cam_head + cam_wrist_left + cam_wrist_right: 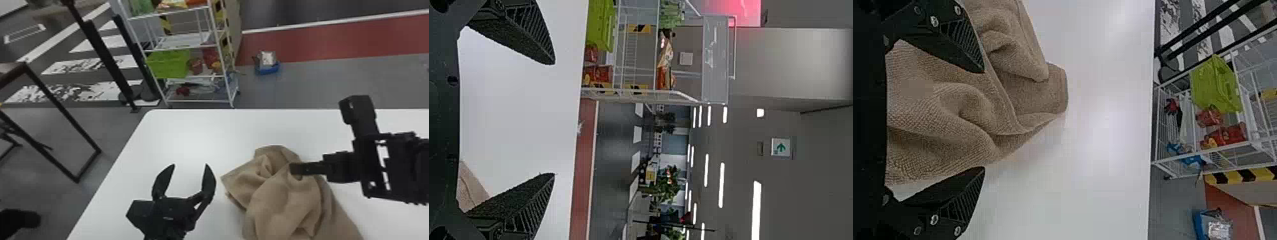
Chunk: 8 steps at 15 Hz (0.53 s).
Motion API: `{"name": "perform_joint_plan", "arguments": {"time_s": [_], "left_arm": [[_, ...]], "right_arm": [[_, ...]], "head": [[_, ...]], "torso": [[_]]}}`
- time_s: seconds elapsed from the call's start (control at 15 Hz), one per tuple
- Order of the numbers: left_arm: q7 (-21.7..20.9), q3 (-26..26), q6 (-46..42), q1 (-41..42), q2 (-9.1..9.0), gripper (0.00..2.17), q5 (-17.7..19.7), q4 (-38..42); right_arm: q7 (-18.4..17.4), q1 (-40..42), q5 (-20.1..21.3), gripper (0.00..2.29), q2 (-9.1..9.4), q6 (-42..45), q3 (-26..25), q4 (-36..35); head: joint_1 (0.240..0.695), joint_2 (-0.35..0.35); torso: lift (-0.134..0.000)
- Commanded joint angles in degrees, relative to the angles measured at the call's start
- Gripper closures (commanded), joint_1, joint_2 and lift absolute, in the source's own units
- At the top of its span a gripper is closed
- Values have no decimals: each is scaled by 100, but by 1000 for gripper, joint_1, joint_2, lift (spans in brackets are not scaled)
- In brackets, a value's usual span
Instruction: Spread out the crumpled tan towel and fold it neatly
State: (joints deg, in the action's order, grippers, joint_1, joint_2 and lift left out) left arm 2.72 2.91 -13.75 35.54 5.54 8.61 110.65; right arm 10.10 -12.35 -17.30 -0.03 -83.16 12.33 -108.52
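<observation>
On the white desk, the tan towel lies crumpled in a heap. Spreading and folding: both judged outstanding. Left tool: spread, empty, beside the towel. Right tool: spread over it, nothing pinched.

Head view: bottom edge crops towel, table, left gripper. Right gripper covers a bit of towel. Bottom-shelf items too blurred to identify.

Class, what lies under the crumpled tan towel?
The white table shows beside the towel; whatever lies directly beneath the folds is covered and cannot be seen.
</observation>
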Motion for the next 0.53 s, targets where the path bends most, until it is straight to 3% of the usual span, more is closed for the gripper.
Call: {"name": "perform_joint_plan", "arguments": {"time_s": [0.0, 0.47], "left_arm": [[0, -1, 0, -4, 0, 80, 0, 0], [0, 8, 0, -12, 0, 80, 0, -8]], "right_arm": [[1, -188, -19, 215, 8, 111, 76, 402], [-70, -584, 77, 286, 8, 427, 305, 1000]], "head": [[695, 330], [695, 328]], "torso": [[-122], [-122]]}}
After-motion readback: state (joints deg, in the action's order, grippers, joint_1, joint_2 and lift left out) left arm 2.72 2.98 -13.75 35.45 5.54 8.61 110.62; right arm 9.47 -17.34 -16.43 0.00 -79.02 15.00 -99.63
